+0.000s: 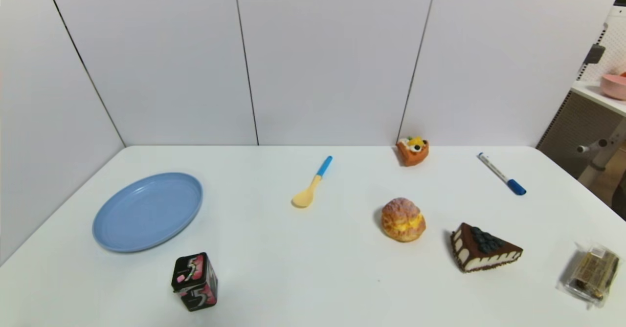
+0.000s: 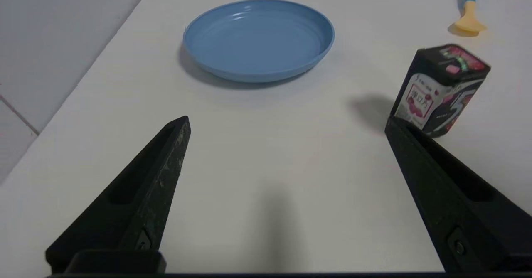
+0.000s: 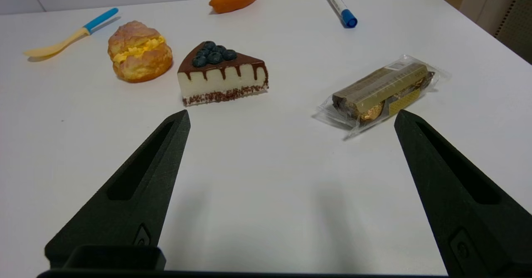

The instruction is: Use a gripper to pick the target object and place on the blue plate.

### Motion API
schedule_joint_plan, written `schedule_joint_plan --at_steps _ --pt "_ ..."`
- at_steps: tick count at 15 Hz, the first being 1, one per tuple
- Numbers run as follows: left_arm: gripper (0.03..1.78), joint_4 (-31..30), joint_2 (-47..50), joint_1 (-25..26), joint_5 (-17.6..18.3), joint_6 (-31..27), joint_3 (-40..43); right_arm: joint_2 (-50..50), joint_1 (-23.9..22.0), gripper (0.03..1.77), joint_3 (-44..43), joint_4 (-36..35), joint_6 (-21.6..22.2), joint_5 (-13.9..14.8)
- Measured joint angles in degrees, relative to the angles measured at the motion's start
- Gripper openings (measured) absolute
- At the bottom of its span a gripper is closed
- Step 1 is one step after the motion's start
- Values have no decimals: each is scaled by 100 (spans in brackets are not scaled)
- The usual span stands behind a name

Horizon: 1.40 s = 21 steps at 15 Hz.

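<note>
while the white table carries everything, the blue plate lies at its left, bare. just near of the plate's near edge, apart from it, the target object stands upright. the left gripper hovers low over the table with fingers spread wide, holding nothing, the box just beyond one tip. the right gripper hangs open near the snack packet and cake wedge.

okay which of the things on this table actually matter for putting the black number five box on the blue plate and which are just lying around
Matter: black box, blue plate, left gripper open nearby.
Lying about: spoon, cream puff, cake wedge, fruit tart, marker, snack packet; right gripper idle.
</note>
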State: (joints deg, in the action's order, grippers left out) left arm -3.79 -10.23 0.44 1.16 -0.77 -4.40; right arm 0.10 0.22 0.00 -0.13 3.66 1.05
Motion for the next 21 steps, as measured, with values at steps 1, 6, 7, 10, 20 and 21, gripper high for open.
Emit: schedule_joint_plan --at_steps 1,6,7,10,20,21 --pt "169 -169 -401 -23 95 -113 -188 0 0 170 0 -2 -2 2" --pt "169 -631 -2720 -302 1356 -1296 -1502 0 2 170 0 -2 -2 5" --pt "169 -535 -3131 -360 1712 -1612 -1838 0 2 170 0 -2 0 5" --pt "169 267 -4203 -462 2682 -2899 -2721 0 0 170 0 -2 -2 2" --pt "169 4506 -6405 -1146 3006 -5235 -5389 0 0 170 0 -2 0 5" --pt "169 4854 -6560 -1201 2781 -5305 -5543 0 0 170 0 -2 0 2"
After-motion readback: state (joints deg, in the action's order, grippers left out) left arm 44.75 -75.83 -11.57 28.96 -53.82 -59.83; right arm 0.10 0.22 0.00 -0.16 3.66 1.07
